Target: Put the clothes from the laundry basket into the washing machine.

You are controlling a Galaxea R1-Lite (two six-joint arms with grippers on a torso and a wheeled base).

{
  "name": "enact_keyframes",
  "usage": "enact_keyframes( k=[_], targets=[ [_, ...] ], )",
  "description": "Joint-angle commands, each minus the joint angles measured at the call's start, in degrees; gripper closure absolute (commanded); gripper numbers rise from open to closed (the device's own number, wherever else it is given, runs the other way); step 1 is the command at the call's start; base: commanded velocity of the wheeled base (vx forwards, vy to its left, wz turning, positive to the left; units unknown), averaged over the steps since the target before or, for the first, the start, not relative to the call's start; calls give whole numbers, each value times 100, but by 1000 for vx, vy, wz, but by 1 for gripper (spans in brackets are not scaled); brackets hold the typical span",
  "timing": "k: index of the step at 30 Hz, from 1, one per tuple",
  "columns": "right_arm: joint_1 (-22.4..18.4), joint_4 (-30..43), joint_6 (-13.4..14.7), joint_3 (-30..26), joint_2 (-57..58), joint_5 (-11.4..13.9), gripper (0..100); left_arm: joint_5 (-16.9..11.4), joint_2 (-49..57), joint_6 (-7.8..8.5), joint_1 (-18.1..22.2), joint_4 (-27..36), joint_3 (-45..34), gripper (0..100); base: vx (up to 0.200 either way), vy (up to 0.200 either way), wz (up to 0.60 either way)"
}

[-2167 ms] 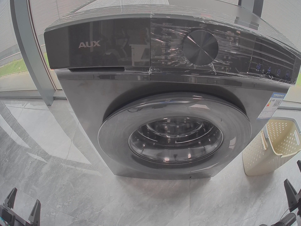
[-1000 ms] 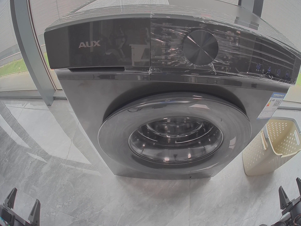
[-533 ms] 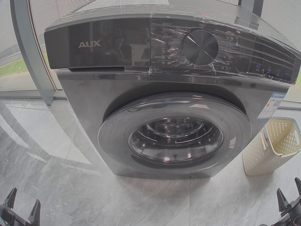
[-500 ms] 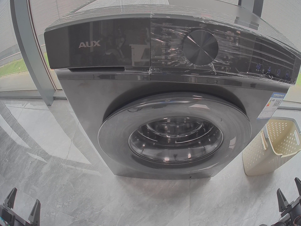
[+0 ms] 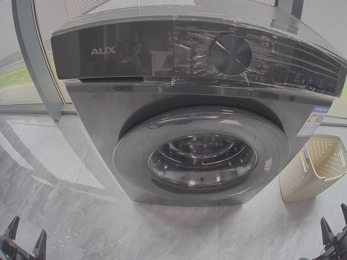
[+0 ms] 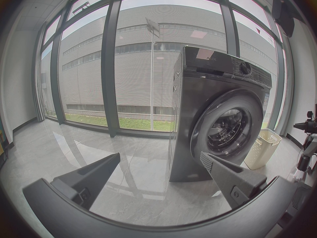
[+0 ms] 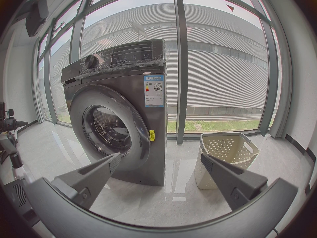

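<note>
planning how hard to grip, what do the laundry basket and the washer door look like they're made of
Laundry basket: likely moulded plastic, cream and matte; its walls carry regular punched holes. Washing machine door: a glossy grey ring, plastic or painted metal, hard to tell, around a clear domed window, probably glass, showing sharp reflections.

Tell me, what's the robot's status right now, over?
Left gripper open, right gripper open, both empty. Laundry basket beside washing machine. Door shut, in the way.
</note>
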State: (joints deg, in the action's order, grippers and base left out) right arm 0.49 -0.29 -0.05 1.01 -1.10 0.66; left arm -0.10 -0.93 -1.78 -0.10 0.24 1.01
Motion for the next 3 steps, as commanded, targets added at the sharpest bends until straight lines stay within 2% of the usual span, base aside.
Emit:
enact_keyframes(
  k=[1,3],
  targets=[
    [4,-6,-13,-101,4,4,0,1,75,-15,1,2,-92,0,0,0,0],
    [4,-6,-13,-101,4,13,0,-8,75,64,1,-7,-101,0,0,0,0]
  ],
)
